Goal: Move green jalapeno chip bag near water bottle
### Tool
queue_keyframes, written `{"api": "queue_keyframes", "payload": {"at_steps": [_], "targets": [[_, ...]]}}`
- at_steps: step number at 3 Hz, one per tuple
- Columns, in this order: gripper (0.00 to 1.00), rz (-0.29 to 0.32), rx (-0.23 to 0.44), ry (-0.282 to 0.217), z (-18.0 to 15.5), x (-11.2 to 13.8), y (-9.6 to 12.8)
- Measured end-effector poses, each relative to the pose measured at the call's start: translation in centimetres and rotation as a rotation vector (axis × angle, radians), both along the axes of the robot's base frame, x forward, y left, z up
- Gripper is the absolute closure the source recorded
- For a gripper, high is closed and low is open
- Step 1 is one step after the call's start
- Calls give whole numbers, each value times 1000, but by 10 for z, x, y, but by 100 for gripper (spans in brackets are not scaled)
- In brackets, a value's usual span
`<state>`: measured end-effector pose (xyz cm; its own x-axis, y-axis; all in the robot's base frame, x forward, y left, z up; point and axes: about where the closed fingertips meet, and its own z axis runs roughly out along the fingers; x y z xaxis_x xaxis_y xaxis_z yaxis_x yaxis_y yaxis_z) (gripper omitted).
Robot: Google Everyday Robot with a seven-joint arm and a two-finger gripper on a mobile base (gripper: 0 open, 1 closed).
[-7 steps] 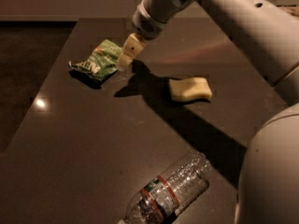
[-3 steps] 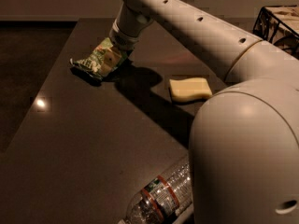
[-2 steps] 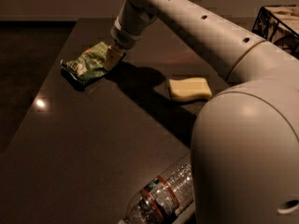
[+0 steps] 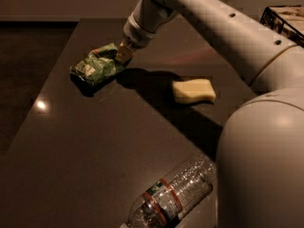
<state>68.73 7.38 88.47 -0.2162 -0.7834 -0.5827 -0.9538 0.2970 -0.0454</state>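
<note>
Reaching across the dark table (image 4: 95, 141) with the gripper (image 4: 124, 54) against the right edge of the green jalapeno chip bag (image 4: 96, 66), far left and well apart from the water bottle (image 4: 173, 196) lying on its side at the near edge. Impossible to tell whether clamped on the foil or merely touching. Likely hazards: dropping slick, crinkled foil from a thin edge hold; clipping the pale yellow sponge (image 4: 194, 90) lying off to the right; nudging the bottle into a roll.
</note>
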Motion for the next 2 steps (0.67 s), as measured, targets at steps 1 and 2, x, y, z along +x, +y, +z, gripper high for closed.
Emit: {"api": "queue_keyframes", "payload": {"at_steps": [1,2], "targets": [[100,57,35,29,13,-33,-26],[100,150,63,53,26,-78,-49]]}}
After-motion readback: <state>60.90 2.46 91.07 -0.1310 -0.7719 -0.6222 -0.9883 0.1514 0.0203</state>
